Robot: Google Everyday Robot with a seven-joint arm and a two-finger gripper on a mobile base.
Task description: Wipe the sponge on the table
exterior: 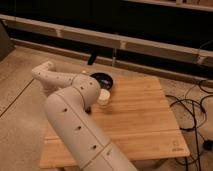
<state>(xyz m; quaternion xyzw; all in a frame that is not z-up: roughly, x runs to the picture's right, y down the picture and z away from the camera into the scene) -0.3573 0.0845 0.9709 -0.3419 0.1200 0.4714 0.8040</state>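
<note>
Floor (20, 100), pale and speckled, is filling the left side. Coming in from the bottom edge, the robot's white arm (75, 125) is sweeping up across the left half of the wooden table (145, 120). It is folding back at an elbow out on the left, then reaching right again along the table's rear-left corner. At the end of that reach a dark, rounded, bowl-like object is sitting near the table's back edge. Whether the gripper is open or closed cannot be told from here, nor what it is touching. Just in front of the dark object, on the camera side, a small pale piece that is looking like the sponge (103, 96) is sitting on the wood. It is lying close beside that object, though contact between the two cannot be made out. The tabletop is stretching on to the right. Beyond its right edge, black cables (192, 112) are trailing over the floor.
</note>
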